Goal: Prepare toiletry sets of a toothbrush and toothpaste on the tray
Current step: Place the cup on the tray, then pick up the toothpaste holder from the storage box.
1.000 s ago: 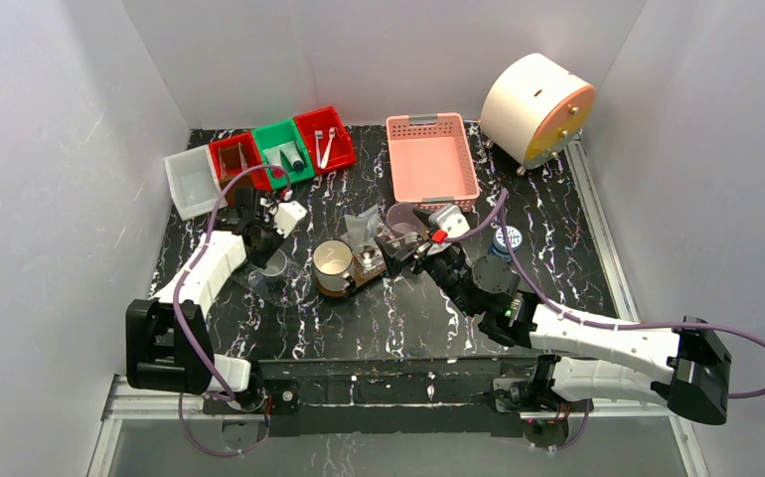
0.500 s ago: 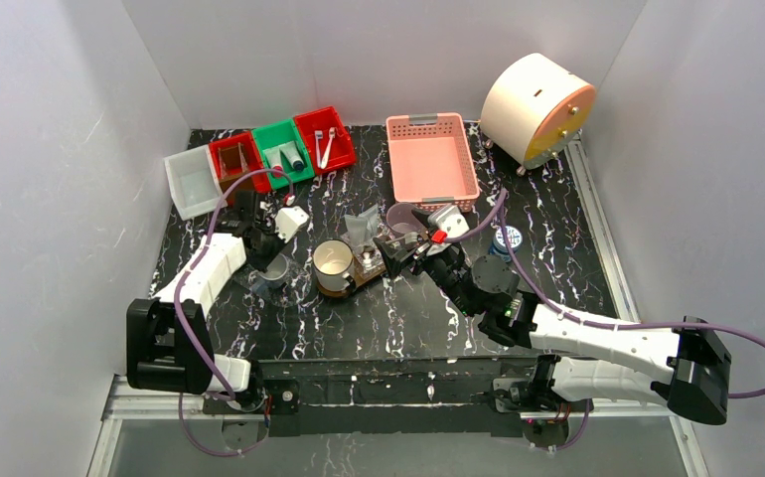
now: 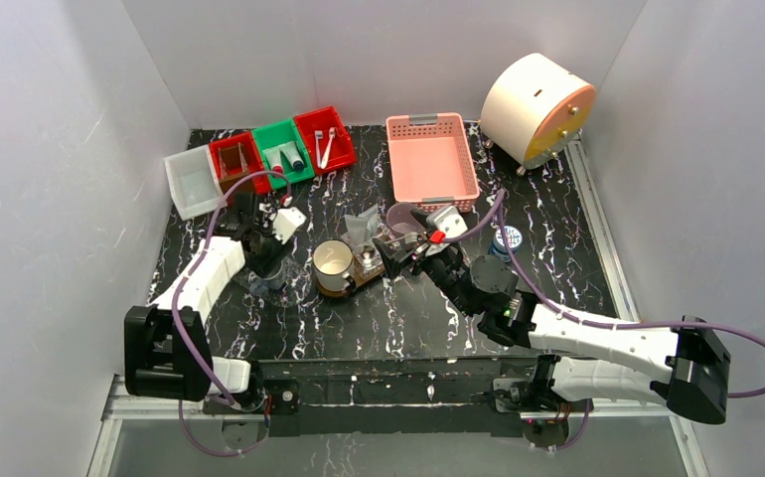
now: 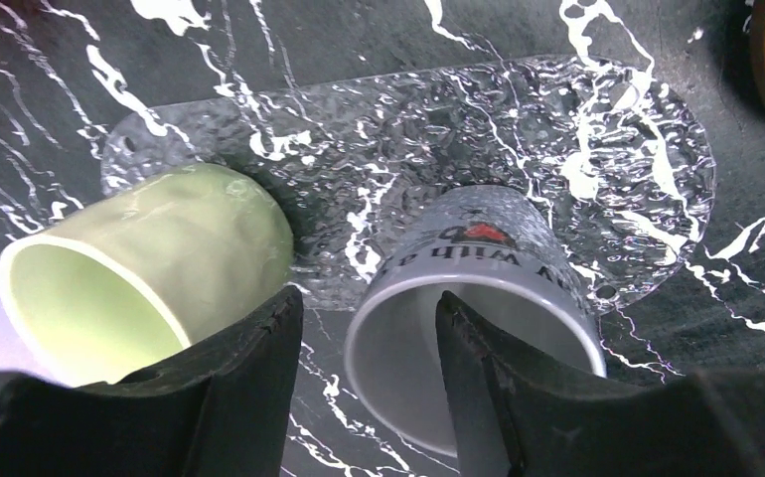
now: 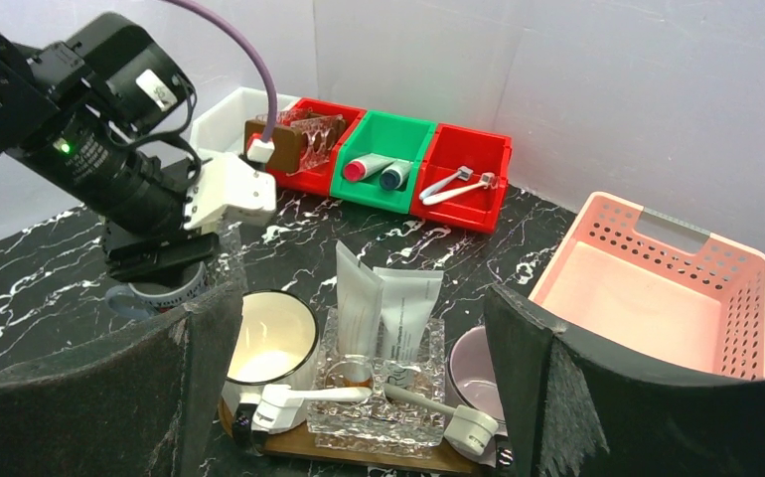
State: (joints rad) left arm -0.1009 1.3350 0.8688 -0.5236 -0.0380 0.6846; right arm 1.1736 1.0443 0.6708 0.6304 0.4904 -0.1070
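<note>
- The tray (image 5: 379, 461) shows only a thin brown edge, because its load covers the rest.
- The right gripper (image 5: 364, 298) hangs over the tray's near side, its jaws spread wide and holding nothing. One finger cuts off the pale pink mug (image 5: 468, 378) at the tray's right end.
- On the tray I count two mugs, the pink one and a white mug (image 5: 269, 343). There are also two white tubes (image 5: 383, 303) rising from clear textured plastic, and two toothbrushes (image 5: 309, 397) lying flat.
- Left of the tray, a green mug (image 4: 150, 268) and a grey mug (image 4: 478, 298) sit on a clear plastic sheet (image 4: 577, 129). The grey mug's lettering is half hidden.
- The left gripper (image 4: 371, 298) has its jaws parted astride the grey mug's rim, not pinching it.
- Beyond the tray stand a white bin (image 5: 222, 111), a green bin (image 5: 398, 129), two red bins (image 5: 478, 149) and a pink basket (image 5: 657, 288).
</note>
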